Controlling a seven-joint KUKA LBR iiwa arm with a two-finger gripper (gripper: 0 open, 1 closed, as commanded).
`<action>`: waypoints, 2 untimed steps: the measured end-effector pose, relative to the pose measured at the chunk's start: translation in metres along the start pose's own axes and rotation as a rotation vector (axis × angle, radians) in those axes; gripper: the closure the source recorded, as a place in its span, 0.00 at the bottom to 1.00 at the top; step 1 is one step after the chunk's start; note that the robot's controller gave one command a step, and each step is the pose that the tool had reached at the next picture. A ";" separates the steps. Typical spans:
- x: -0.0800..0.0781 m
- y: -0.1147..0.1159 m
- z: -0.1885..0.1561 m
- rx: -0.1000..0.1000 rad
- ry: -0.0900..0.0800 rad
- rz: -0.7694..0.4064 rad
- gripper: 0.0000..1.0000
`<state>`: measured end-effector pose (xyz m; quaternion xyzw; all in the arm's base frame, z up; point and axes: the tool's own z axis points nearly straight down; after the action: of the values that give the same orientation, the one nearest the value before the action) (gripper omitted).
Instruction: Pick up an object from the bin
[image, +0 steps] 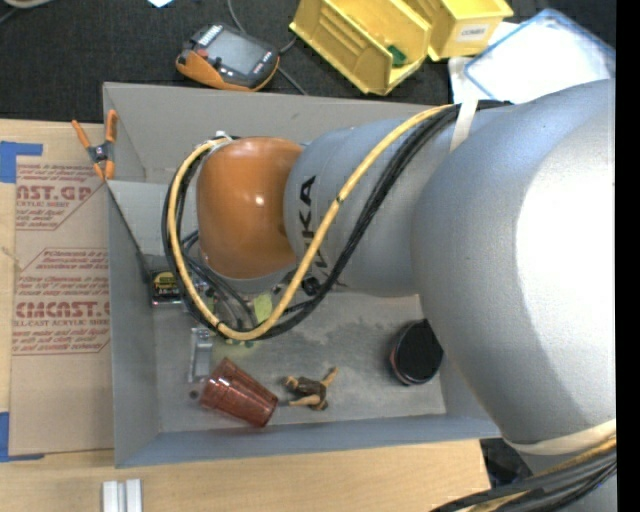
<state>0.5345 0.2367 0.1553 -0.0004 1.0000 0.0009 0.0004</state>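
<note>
Close to the bin's left wall, the gripper is held beside a red cup; its state cannot be told.

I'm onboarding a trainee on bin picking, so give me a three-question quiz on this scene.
1. True or false: the red-brown cup stands upright.
2. Which lies nearest the cup? A) black round cap B) small brown twisted thing C) small black-and-yellow thing
3. Fill in: in the view, the black round cap lies to the ___ of the cup.

Key: 1 false, it lies on its side; 2 B; 3 right.
</note>
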 end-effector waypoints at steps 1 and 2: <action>0.000 0.000 0.000 0.000 0.000 0.000 0.00; 0.048 -0.051 0.039 0.001 0.002 -0.204 0.00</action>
<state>0.4865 0.1859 0.1166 -0.1020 0.9948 0.0003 -0.0005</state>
